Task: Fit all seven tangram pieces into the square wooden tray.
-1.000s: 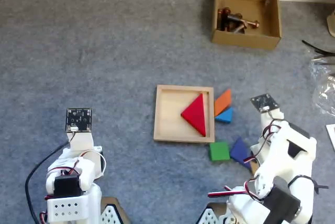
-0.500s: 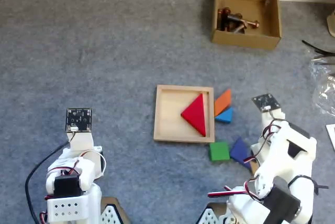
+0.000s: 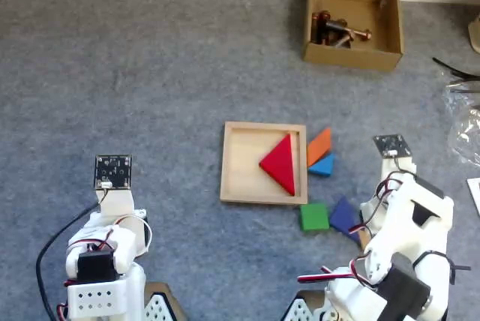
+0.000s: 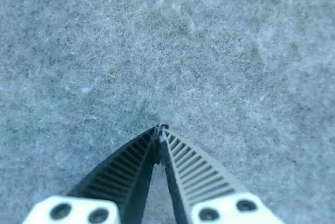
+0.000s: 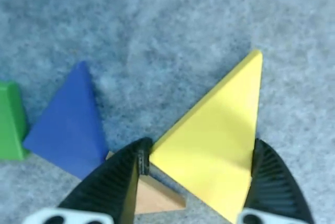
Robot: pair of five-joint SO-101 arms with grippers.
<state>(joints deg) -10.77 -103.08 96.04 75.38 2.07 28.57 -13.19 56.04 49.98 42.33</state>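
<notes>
Right end effector (image 5: 200, 149) grasps the yellow triangle (image 5: 214, 156); left end effector (image 4: 159, 130) is clenched on nothing over the grey desk (image 3: 150, 73).

The yellow triangle sits pinched between the right end effector's two fingers, with a tan piece (image 5: 154, 195) poking out from beneath the left one. Just to that end effector's left lies the dark blue triangle (image 5: 68, 124), and the green square (image 5: 10, 124) is next beyond it. Farther ahead and left is the square wooden tray (image 3: 225, 163), with the red triangle (image 3: 280, 163) inside against its right wall. The orange piece (image 3: 319, 145) and light blue piece (image 3: 322, 164) rest just outside that wall.
</notes>
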